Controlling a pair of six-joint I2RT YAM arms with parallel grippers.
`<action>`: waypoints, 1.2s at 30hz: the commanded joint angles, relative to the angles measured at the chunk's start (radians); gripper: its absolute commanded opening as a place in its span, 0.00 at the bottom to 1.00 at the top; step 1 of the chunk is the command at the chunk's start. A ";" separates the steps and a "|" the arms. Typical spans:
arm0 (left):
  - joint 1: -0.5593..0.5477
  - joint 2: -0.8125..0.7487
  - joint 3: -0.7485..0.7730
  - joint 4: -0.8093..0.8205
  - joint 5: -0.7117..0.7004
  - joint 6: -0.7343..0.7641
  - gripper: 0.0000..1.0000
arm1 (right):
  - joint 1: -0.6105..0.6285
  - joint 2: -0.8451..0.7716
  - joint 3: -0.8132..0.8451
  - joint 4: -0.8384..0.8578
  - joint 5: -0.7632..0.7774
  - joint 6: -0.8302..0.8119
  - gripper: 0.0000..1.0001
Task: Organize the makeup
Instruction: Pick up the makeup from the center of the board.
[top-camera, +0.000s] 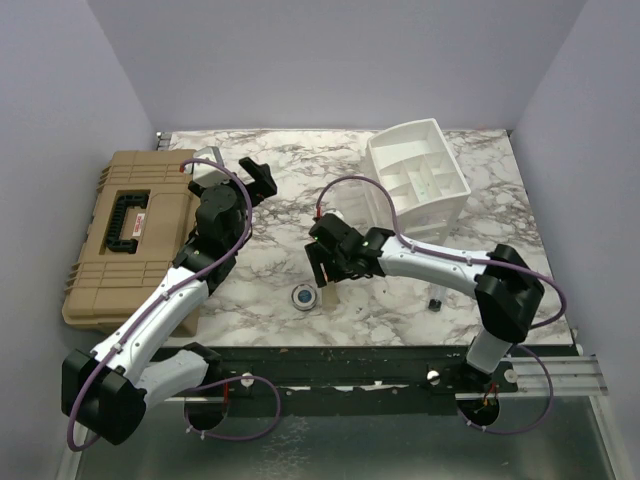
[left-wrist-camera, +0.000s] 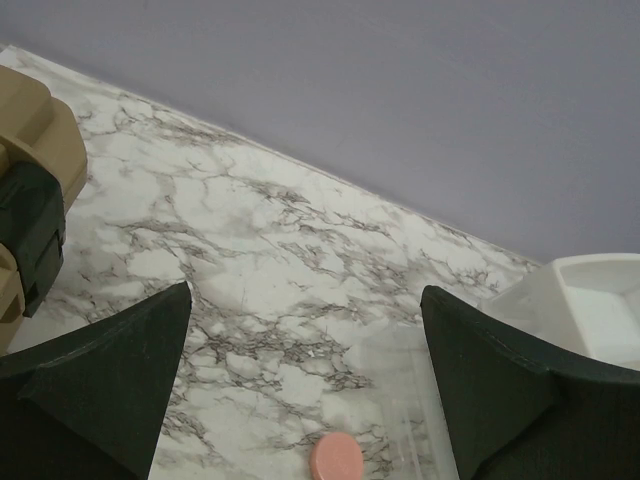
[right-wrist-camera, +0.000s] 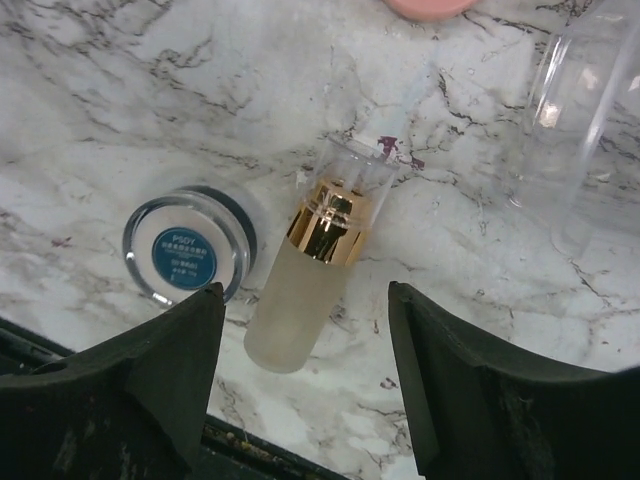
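Right gripper (top-camera: 325, 270) is hovering low over the marble table (top-camera: 270, 300), near its front edge. Its jaws are standing well open and gripping nothing. In the right wrist view a frosted bottle (right-wrist-camera: 305, 290) with a gold collar and clear cap is lying on its side in the gap between the two fingers (right-wrist-camera: 150, 380). Marble is showing on either side of it, so neither finger is touching it. The round blue compact (right-wrist-camera: 185, 258) is sitting label up just beside the bottle, on its left in that view. A clear plastic container (right-wrist-camera: 580, 120) is lying further off to the right. The rim of the pink puff (right-wrist-camera: 430, 6) is showing at the top edge.

Left gripper (top-camera: 260, 175) is hanging raised over the back half of the table, between the tan hard case (top-camera: 130, 235) and the white compartmented organizer (top-camera: 415, 180). Its jaws are spread wide with nothing in them. Its wrist camera is showing the pink puff lying flat on the marble below, beside clear plastic.

A tiny vial (top-camera: 436, 302) is lying on its side near the front edge, close by the right forearm and well apart from the compact. The case is lying closed at the left side, and the organizer is standing at the back right. I cannot tell what its compartments are holding.
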 joint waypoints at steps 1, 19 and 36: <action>0.006 -0.029 -0.013 0.002 0.013 -0.013 0.99 | 0.010 0.081 0.041 0.002 0.083 0.079 0.71; 0.020 -0.004 0.007 0.003 0.043 0.002 0.99 | 0.010 0.187 0.021 0.030 0.046 0.083 0.57; 0.032 0.054 0.037 0.014 0.097 -0.002 0.99 | 0.010 0.180 -0.060 0.028 0.068 0.035 0.49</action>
